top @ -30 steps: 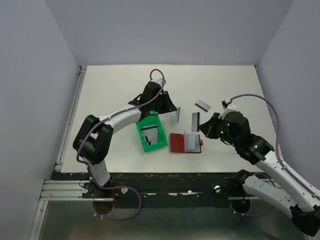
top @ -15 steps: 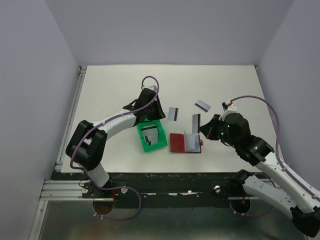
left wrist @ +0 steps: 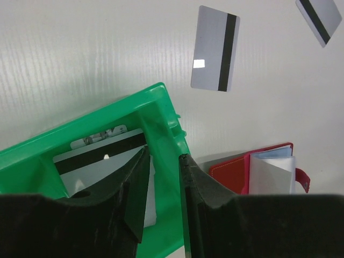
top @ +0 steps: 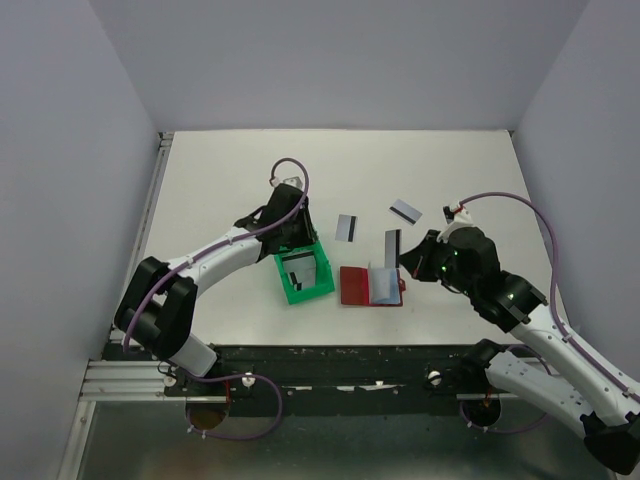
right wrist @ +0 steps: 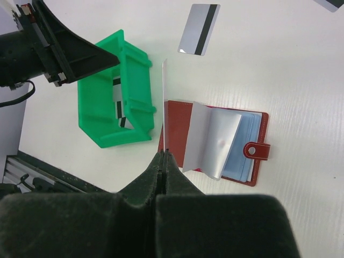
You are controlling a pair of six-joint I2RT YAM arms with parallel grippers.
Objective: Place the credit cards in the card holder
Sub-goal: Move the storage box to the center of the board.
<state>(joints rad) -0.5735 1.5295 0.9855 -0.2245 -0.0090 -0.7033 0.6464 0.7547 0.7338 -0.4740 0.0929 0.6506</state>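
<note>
- The left gripper (left wrist: 163, 166) is part open; its fingers (left wrist: 134, 193) stand apart with a clear gap and hold nothing.
- The green tray (left wrist: 161, 107) lies under those fingers; its right wall runs in line with the gap; whether the fingers touch it cannot be told.
- A card in the tray (left wrist: 99, 161) lies left of the left finger, dark stripe at its far edge, its near part hidden behind the finger.
- The card holder (left wrist: 231, 174) lies open just right of the right finger, partly hidden by it.
- A loose card (left wrist: 215, 48) lies flat on the table (left wrist: 80, 54), well ahead of the fingertips and a little right; a second loose card (left wrist: 320, 19) lies farther right, cut by the frame's corner.
- The right gripper (right wrist: 163, 160) is closed; its fingers (right wrist: 177, 185) pinch the near end of a held card (right wrist: 163, 107).
- The held card is seen edge-on, running straight ahead from the fingertips, along the holder's left edge; whether it touches the holder cannot be told.
- In the right wrist view the holder sits just right of the fingertips: red cover flat, a pale leaf raised, blue pockets beyond, a snap tab at its right edge.
- The tray sits left of the right fingertips, apart from the holder.
</note>
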